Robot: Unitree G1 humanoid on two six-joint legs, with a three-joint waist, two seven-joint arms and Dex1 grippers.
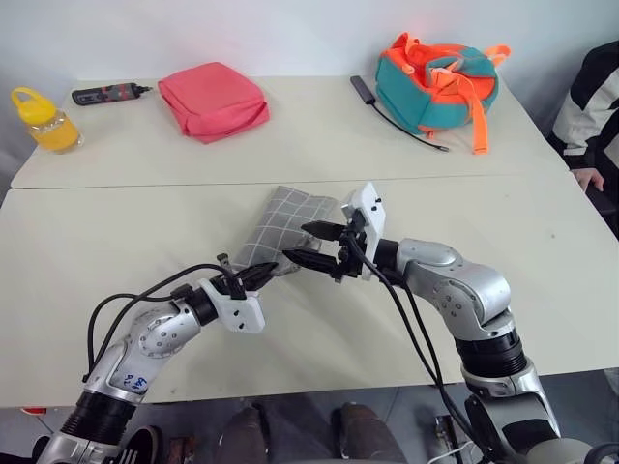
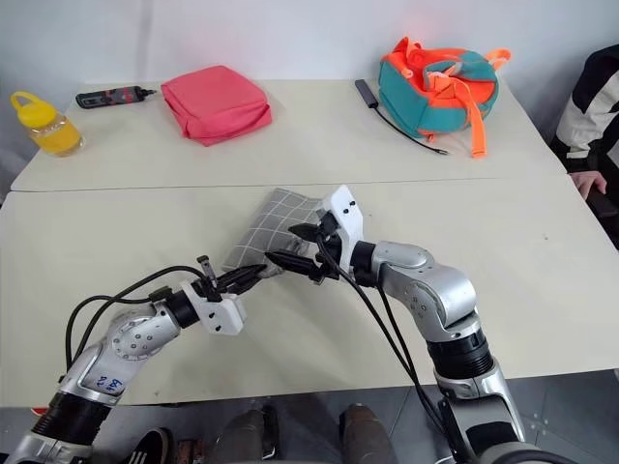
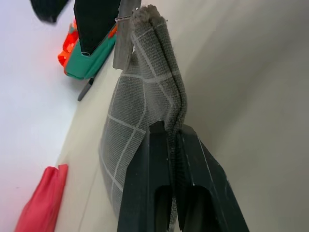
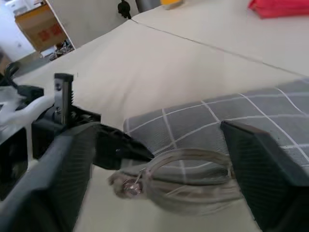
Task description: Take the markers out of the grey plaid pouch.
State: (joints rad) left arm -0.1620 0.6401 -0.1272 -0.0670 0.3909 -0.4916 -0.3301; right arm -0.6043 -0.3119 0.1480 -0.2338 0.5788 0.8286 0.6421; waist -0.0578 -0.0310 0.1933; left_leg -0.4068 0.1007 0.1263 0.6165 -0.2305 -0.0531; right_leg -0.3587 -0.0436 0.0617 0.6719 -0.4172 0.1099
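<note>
Right wrist view: right gripper open, straddling ring at pouch near end; left gripper pinching same end.

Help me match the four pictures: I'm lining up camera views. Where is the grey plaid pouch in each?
Left eye view: grey plaid pouch at centre, between both grippers.
Right eye view: centre, slightly left.
Left wrist view: running up from the left gripper, shut on its edge.
Right wrist view: right half, behind the metal ring.
Shared landmark: pink-red pouch.

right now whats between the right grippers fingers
The grey plaid pouch's metal zip ring sits between the open right gripper's fingers, in the right wrist view.
</note>
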